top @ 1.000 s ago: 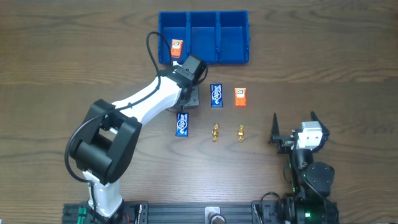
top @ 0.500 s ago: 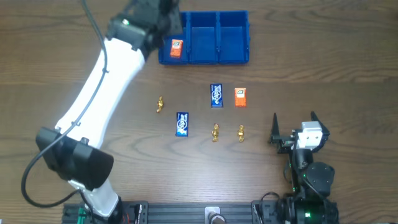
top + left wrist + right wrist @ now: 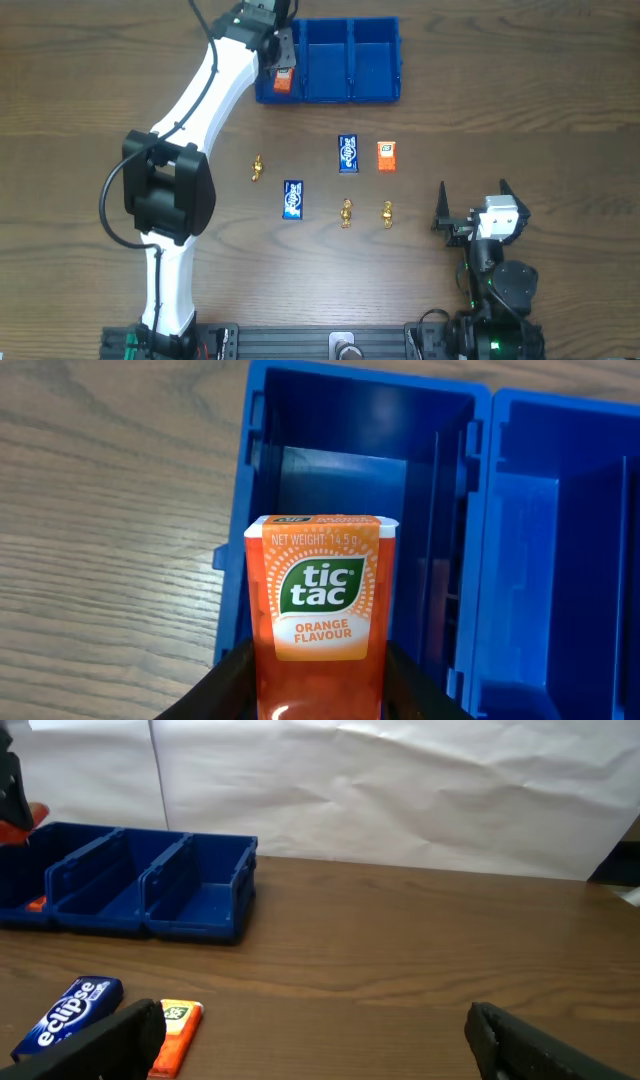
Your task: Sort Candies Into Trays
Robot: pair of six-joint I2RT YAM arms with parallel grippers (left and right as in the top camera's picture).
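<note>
Left end effector [image 3: 320, 672] clamped on orange candy box [image 3: 320, 600], long axis along fingers, over blue tray [image 3: 480, 480] left-end compartment; likely drop straight down. Right end effector [image 3: 472, 201] wide, well apart.

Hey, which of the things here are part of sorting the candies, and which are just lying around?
Part of the job: blue three-compartment tray; orange candy box in the left pincer; second orange box; blue packs; gold-wrapped candies.
Not part of it: wooden table; white sheet behind it; right pincer, open, by its base.
</note>
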